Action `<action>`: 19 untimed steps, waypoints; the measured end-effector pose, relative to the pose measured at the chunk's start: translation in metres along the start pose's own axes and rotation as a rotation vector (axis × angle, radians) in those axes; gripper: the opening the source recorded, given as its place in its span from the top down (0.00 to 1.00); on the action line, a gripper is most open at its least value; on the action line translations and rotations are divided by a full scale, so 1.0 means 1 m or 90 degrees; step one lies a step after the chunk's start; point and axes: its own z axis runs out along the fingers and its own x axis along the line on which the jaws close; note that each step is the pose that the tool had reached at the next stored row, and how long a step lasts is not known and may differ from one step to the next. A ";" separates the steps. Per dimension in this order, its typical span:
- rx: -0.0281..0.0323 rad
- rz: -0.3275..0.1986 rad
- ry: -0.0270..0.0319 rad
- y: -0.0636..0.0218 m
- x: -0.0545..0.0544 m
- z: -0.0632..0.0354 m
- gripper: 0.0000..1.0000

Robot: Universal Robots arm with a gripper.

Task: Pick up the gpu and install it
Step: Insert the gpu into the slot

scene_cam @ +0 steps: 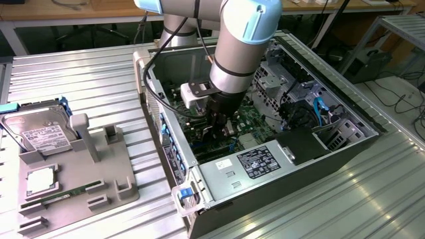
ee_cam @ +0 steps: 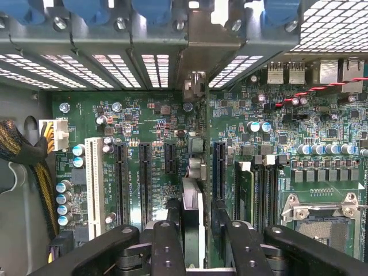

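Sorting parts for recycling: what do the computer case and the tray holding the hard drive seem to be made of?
Computer case: likely sheet metal, painted dark outside, bare grey inside with punched vents. Tray: looks like matte grey plastic, moulded slots. Hard drive: shiny metal lid, paper label.

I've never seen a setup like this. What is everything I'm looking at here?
metal table: one, silver, ribbed, under everything
computer case: one, dark grey, side open, on the table
motherboard: one, green, inside the case
power supply: one, silver with a label, in the case's near corner
gpu: one, dark, seen edge-on, upright among the motherboard's slots
holder: one, grey, at the exterior view's left
hard drive: one, silver with a white label, standing in the holder
RAM stick: one, green, lying in the holder
robot arm: one, grey and light blue, reaching into the case
gripper: one, black, astride the gpu
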 end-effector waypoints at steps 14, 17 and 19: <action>0.0000 0.000 -0.0008 -0.0001 0.000 0.0070 0.65; 0.0000 0.000 -0.0008 -0.0001 0.000 0.0070 0.65; 0.0000 0.000 -0.0008 -0.0001 0.000 0.0070 0.65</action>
